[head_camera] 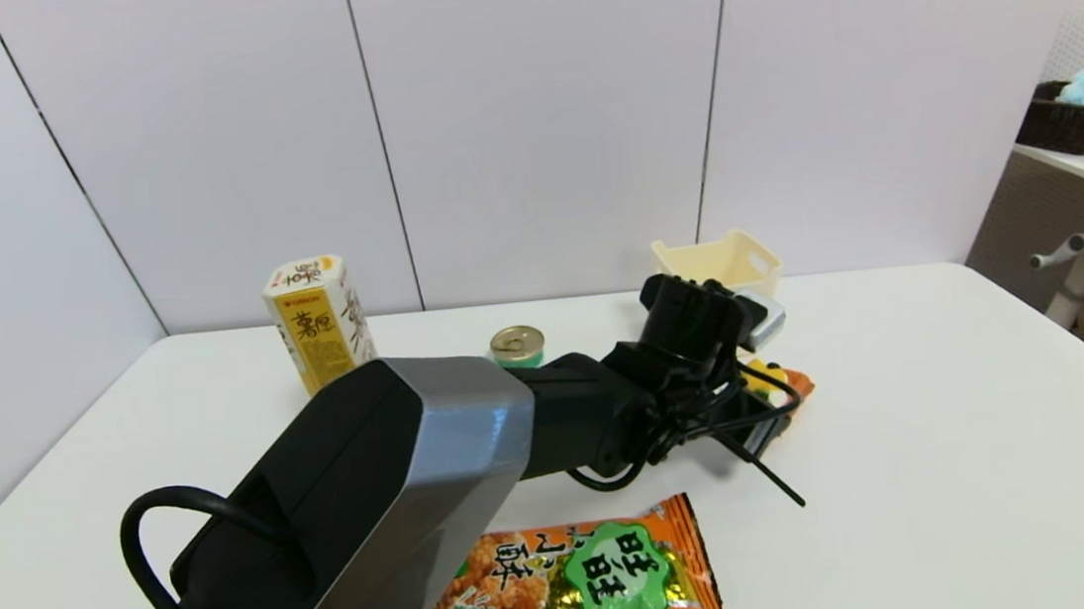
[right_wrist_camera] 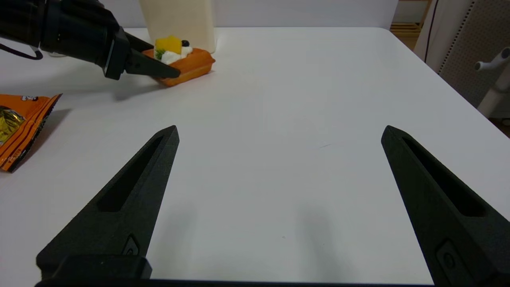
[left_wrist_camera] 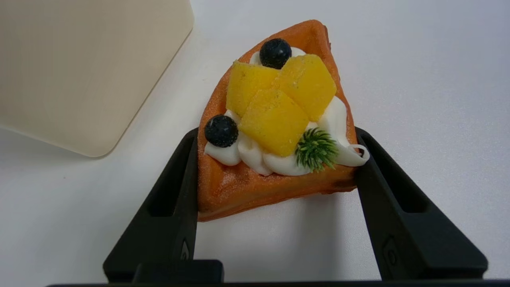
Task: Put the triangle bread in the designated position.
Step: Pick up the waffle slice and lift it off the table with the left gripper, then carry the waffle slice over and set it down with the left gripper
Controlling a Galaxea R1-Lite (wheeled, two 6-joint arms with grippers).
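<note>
The triangle bread is an orange-brown wedge with white cream, yellow fruit pieces, dark berries and a green sprig. It lies on the white table beside the cream basket, right of centre in the head view. My left gripper reaches across the table and is closing on the triangle bread, one finger at each side of its wide end. The right wrist view shows this from the side, the left gripper low over the table at the triangle bread. My right gripper hangs open over bare table. No mark shows the designated position.
A cream basket stands just behind the bread. A large orange snack bag lies at the front, under my left arm. A small tin can and a yellow-white carton stand at the back left.
</note>
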